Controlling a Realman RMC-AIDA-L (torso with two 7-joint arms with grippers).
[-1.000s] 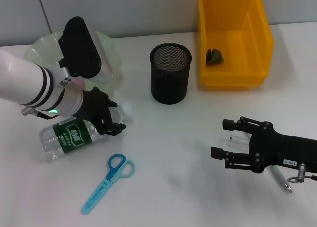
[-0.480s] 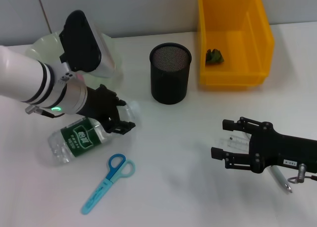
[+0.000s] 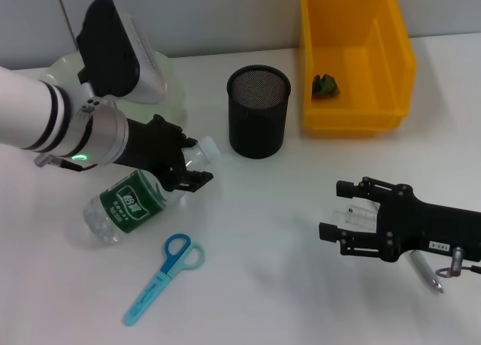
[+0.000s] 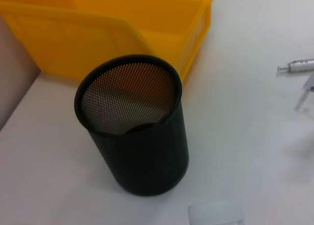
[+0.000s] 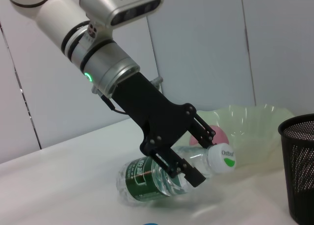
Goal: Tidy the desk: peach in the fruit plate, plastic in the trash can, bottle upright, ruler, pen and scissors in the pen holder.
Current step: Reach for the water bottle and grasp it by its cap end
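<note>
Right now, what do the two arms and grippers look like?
The left arm is white with black rings, a silver wrist with a green light, and a black left gripper. The right gripper is black too, with a small white label.

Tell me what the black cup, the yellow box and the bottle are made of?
The black cup looks like metal mesh: tiny holes show through. The yellow box looks like smooth, glossy plastic. The bottle, held by the left gripper, is clear plastic with a white cap.
</note>
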